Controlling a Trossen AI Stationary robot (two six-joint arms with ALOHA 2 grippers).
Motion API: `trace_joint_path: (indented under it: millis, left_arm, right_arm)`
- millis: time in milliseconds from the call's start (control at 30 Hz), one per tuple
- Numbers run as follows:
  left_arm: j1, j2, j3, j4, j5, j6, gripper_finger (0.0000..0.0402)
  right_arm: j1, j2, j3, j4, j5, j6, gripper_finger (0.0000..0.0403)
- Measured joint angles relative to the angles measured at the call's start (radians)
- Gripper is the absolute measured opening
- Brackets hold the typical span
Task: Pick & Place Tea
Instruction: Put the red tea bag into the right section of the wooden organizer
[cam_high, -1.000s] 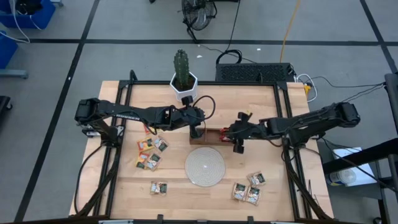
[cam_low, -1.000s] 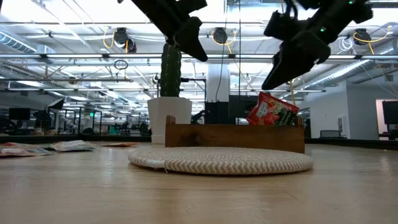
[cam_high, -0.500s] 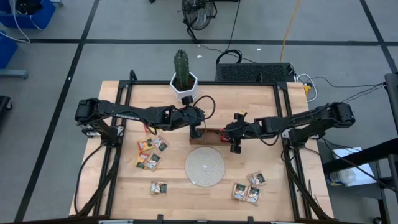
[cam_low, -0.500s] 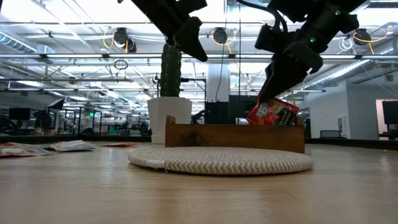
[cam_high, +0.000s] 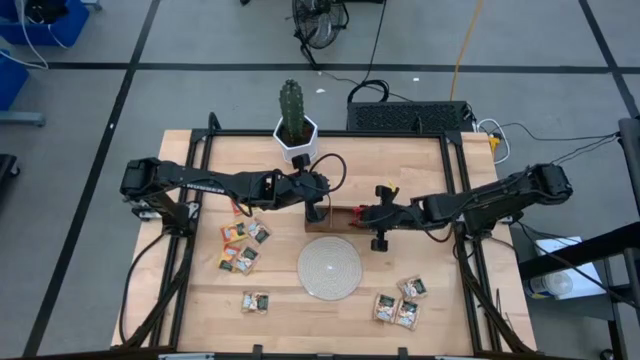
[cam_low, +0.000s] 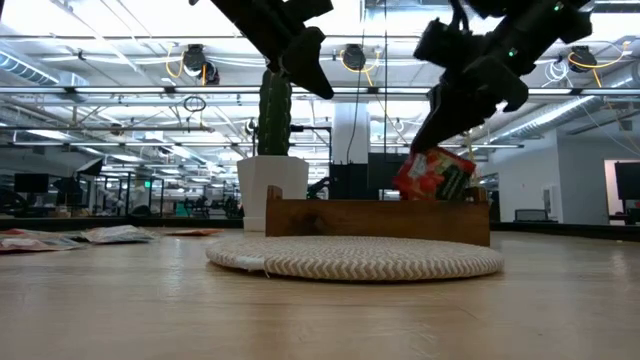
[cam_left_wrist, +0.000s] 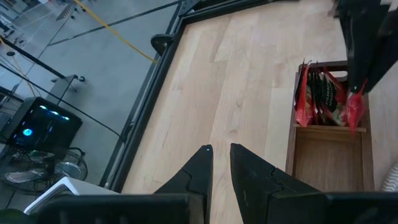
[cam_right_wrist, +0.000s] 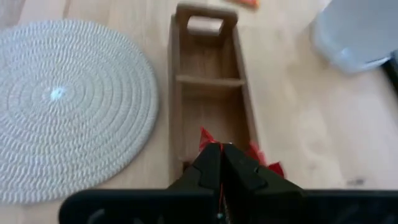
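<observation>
While over tray (cam_right_wrist: 208, 93), right hand (cam_right_wrist: 221, 163) pinched on red tea sachet (cam_low: 434, 174); left hand (cam_left_wrist: 221, 163) slightly open, empty.

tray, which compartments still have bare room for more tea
The wooden tray has bare room in its middle compartment and in the end one by the left gripper. The other end is crowded: red sachets stand packed there, and the right gripper has its jaws shut on one of them, blocking that side.
</observation>
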Motion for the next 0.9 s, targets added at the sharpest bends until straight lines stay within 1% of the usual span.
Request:
trace_joint_path:
  millis: [67, 133, 433, 633, 900]
  left_arm:
    - [0.000, 0.000, 0.000, 0.000, 0.000, 0.000, 0.0063]
    - [0.000, 0.000, 0.000, 0.000, 0.000, 0.000, 0.0063]
    - [0.000, 0.000, 0.000, 0.000, 0.000, 0.000, 0.0063]
    - [0.000, 0.000, 0.000, 0.001, 0.000, -0.004, 0.0062]
    - [0.000, 0.000, 0.000, 0.006, 0.000, -0.014, 0.0062]
  right_arm:
    - [0.026, 0.000, -0.003, 0.022, 0.048, 0.010, 0.0000]
    - [0.053, -0.007, -0.035, 0.063, 0.094, 0.025, 0.0000]
    - [0.108, -0.044, -0.253, 0.447, 0.217, 0.070, 0.0000]
    - [0.107, -0.052, -0.400, 0.752, 0.234, 0.082, 0.0000]
    - [0.107, -0.044, -0.574, 1.071, 0.235, 0.081, 0.0000]
